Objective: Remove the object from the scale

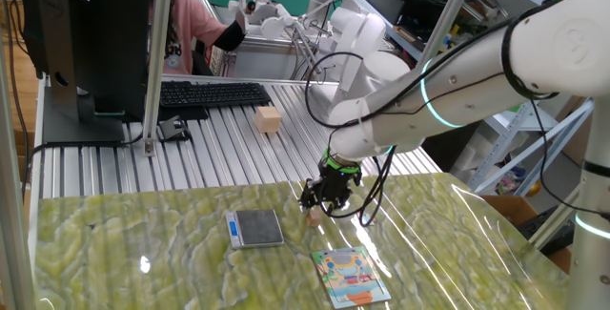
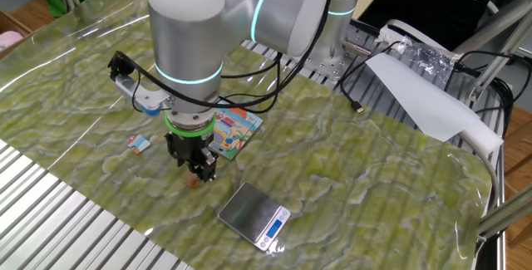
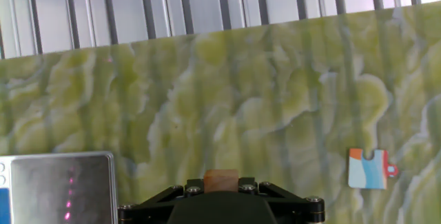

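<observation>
Wood grain shows on the one small tan cube, lying on the green marbled bench just beside the flat scale with its brushed grey metal platform bare. The single black gripper sits low right over the cube, but I cannot tell whether it clamps it. One glossy picture card and one larger pale wooden block lie apart.

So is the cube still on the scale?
Off: the scale's platform is bare, and the wooden cube sits beside it under the end effector.
</observation>
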`<state>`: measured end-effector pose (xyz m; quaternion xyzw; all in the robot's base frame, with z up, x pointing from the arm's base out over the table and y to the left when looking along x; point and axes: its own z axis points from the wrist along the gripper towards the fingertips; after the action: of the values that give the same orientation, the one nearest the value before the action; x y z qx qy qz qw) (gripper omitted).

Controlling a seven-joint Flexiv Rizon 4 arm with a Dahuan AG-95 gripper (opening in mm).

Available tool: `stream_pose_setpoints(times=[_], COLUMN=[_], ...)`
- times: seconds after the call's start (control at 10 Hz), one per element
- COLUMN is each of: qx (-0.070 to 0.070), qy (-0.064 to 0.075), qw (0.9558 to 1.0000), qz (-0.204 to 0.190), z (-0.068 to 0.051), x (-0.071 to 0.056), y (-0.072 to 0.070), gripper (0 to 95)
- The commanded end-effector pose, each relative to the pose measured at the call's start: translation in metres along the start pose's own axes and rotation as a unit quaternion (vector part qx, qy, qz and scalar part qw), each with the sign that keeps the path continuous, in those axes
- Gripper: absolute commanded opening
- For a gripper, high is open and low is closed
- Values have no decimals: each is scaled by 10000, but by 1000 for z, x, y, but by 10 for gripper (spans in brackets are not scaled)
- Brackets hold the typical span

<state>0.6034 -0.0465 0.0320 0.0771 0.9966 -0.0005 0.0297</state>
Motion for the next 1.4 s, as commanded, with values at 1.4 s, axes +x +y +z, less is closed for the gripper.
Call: stream_pose_setpoints(times=[1.4], qx=[-5], qy=[399], qw=[9968], qz=[-688], z=[-129], x=[88], y=[13], gripper=[0])
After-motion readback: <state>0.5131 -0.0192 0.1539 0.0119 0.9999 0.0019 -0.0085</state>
